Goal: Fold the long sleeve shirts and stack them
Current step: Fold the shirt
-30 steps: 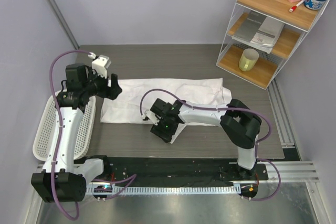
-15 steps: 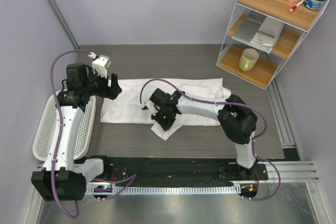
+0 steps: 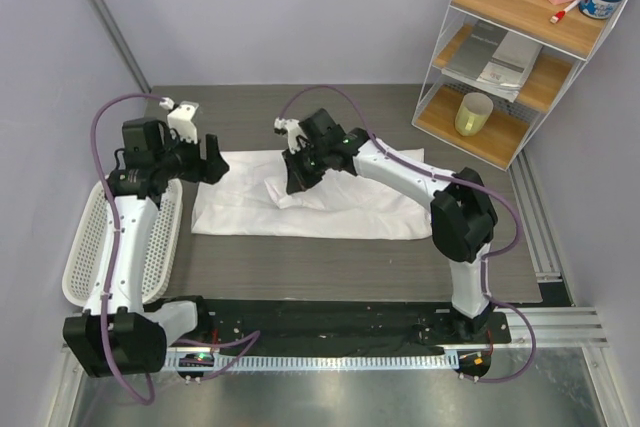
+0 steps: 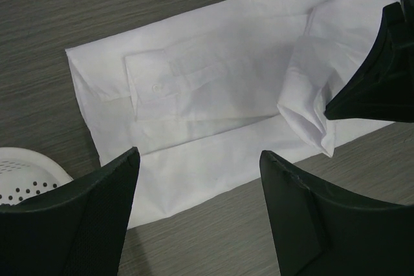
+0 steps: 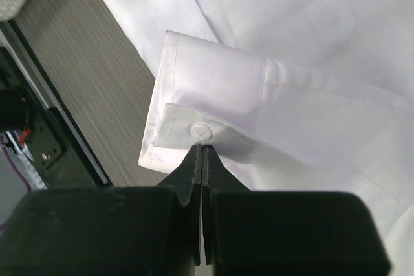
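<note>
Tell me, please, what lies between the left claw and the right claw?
Only the long sleeve shirt, lying flat on the table, spans the stretch from left claw to right claw, which pinches its cuff; the top view shows it.

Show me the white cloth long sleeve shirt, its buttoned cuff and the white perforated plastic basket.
white long sleeve shirt (image 3: 350, 212): top view, flat body cloth.
buttoned cuff (image 5: 213, 85): right wrist view, middle of the band.
white perforated plastic basket (image 3: 84, 247): top view, left wall.
</note>
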Available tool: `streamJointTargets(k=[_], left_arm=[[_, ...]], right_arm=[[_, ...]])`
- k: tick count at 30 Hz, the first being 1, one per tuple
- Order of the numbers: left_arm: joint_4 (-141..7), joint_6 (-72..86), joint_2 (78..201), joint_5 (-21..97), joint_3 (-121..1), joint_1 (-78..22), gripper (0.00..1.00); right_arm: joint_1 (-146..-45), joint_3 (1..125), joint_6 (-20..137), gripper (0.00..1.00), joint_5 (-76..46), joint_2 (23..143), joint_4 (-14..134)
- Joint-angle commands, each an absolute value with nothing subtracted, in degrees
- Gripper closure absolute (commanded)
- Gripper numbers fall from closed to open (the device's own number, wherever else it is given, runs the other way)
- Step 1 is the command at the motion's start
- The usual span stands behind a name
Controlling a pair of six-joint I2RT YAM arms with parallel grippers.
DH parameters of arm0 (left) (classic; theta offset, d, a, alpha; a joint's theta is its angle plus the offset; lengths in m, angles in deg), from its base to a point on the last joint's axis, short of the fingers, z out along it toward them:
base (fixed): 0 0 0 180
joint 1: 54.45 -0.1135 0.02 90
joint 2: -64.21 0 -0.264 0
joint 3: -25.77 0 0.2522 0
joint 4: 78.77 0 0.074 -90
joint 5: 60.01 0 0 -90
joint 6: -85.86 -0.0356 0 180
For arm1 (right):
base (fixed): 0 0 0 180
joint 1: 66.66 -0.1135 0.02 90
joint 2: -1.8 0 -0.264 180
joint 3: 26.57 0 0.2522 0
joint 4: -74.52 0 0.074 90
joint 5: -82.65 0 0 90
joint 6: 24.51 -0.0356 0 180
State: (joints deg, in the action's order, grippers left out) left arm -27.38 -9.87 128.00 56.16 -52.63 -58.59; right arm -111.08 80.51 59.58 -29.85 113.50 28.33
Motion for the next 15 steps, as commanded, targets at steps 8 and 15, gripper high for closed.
streamJointTargets(k=[8,15], left_arm=[[-27.84,-5.81,133.90,64.70,-52.59,-65.69,0.25],[-27.39,-7.65,135.31,64.53,-50.04,-66.05,0.25]], right_arm=[[-111.13,89.67,49.60,0.99,-31.96,124.05,44.40],[-111.39,91.69,45.64,0.99,-31.17,129.59,50.21]])
